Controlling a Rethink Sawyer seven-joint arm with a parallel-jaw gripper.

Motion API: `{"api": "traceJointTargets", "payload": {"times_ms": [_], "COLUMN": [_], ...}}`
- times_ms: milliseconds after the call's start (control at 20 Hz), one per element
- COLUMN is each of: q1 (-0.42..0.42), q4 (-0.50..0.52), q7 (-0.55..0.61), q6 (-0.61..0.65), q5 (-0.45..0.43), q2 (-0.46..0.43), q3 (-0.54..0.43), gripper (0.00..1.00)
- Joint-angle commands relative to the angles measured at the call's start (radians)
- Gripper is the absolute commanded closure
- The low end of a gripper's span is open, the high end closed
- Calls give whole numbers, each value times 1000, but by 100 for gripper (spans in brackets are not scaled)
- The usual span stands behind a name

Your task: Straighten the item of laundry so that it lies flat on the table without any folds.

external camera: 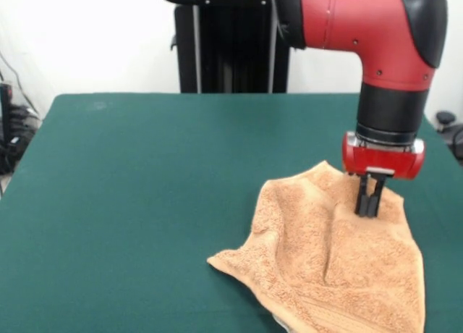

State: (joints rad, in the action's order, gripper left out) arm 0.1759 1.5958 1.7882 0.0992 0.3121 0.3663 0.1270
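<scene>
The orange-tan terry towel (333,264) lies rumpled on the right front part of the dark green table (145,203), with ridges and folds running through its middle and its near edge cut off by the picture's bottom. A bit of white label shows at its near edge (281,322). My gripper (368,211) comes down from the red and black arm and stands at the towel's far right corner, its two black fingers close together and pressed into the cloth there, pinching it.
The black pedestal (231,43) stands at the table's far side. Cables and dark gear lie off the table's left edge (11,137). Another dark object sits beyond the right edge (448,123).
</scene>
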Motion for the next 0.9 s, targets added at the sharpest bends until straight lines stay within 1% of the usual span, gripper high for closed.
{"api": "traceJointTargets", "payload": {"times_ms": [50,200,350,500,650,900], "q1": [29,27,16,24,48,105], "q4": [8,5,0,-6,-13,-24], "q7": [229,232,239,264,300,354], "q6": [-33,-46,-86,-112,-125,-136], "q5": [44,48,59,86,132,245], "q2": [-104,-130,-164,-185,-197,-209], "q3": [-19,-25,-59,-86,-106,-126], "gripper": [100,100,100,100,100,100]}}
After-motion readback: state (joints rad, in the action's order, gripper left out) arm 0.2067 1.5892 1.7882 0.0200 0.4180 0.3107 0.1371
